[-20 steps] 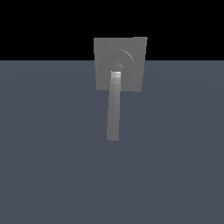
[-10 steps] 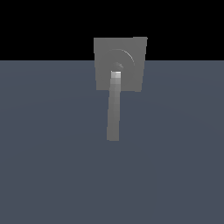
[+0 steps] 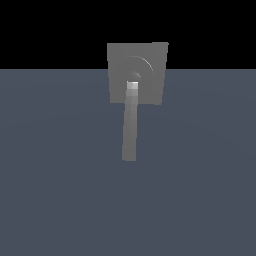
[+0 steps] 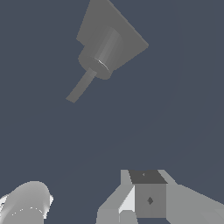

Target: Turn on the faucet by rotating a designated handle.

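Note:
In the exterior view the faucet (image 3: 150, 90) is a matte grey square plate standing at the far edge of the blue-grey floor, with a ringed round hub (image 3: 141, 67). Its handle (image 3: 130, 127), a long thin grey bar that is pale at the hub end, points from the hub toward the camera, slightly to the exterior view's left. The wrist view shows the same faucet (image 4: 127, 37) and handle (image 4: 81, 85) from a distance. My gripper shows as a blocky grey part between two fingers at the frame's edge, far from the handle. Nothing is held.
A flat blue-grey floor (image 3: 60, 190) spreads around the faucet, with black background beyond it. A glossy white-grey rounded part of the arm (image 4: 26, 208) sits in the corner of the wrist view.

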You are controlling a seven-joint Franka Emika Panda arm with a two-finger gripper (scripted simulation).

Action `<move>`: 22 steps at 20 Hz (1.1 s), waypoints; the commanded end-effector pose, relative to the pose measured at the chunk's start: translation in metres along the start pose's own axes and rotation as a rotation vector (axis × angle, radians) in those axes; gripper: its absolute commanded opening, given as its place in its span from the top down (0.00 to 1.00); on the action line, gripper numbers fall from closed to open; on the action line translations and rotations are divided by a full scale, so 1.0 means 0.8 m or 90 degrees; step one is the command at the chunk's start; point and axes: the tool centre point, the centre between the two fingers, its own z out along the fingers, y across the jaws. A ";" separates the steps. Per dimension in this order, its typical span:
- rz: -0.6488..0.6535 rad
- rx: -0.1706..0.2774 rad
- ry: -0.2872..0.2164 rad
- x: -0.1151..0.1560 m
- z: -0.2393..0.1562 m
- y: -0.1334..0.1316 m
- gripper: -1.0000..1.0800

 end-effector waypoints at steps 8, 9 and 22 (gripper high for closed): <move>-0.197 -0.295 -0.031 0.021 -0.061 0.004 1.00; -0.218 -0.325 -0.040 0.024 -0.068 0.002 1.00; -0.517 -0.696 -0.251 0.083 -0.144 -0.056 1.00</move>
